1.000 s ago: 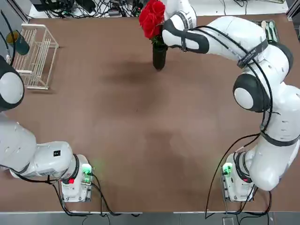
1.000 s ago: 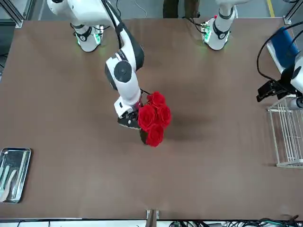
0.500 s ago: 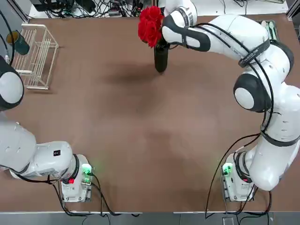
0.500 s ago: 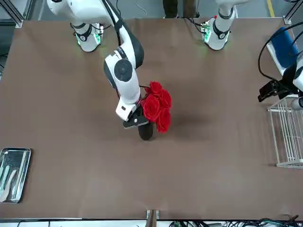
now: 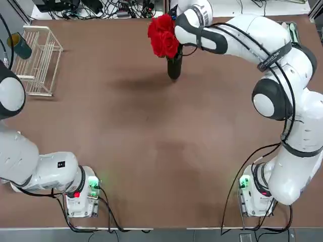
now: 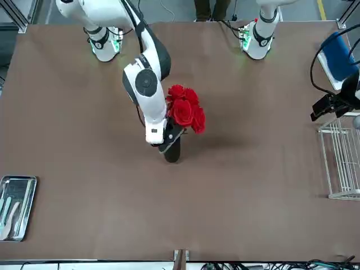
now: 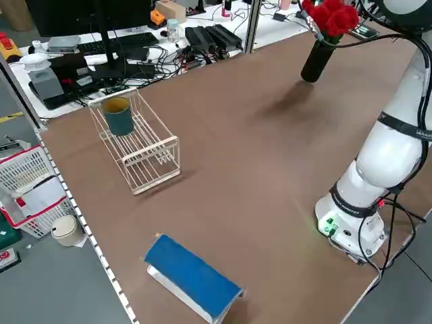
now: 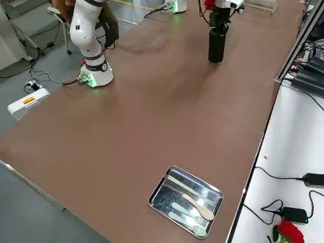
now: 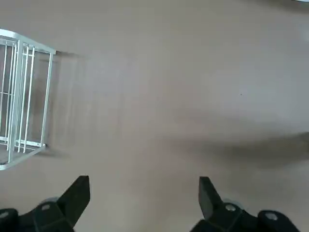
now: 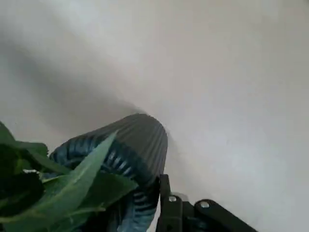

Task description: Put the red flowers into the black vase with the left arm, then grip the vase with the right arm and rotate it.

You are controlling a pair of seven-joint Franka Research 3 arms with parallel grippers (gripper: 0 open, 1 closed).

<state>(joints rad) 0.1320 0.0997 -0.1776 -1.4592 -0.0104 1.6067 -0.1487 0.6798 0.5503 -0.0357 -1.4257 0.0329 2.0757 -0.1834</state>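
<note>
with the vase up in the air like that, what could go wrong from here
The right hand grips the black vase above the table, so it could slip and drop if the hold is weak. The red flowers crowd the rim and lean outward; turning might tip them out. Swinging wide, their heads could also brush the right arm.

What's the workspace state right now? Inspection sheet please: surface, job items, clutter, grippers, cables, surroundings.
Surface: brown tabletop, no spills seen
Job items: red flowers in black vase, vase held off the table
Clutter: white wire rack with teal cup; cutlery tray; blue-topped object
Grippers: right gripper shut on the vase, at the table's far side; left gripper open, by the rack
Cables: black, along both arms and looping at their bases; tangle on the desk beyond
Surroundings: person's legs behind the robot; monitor on desk
</note>
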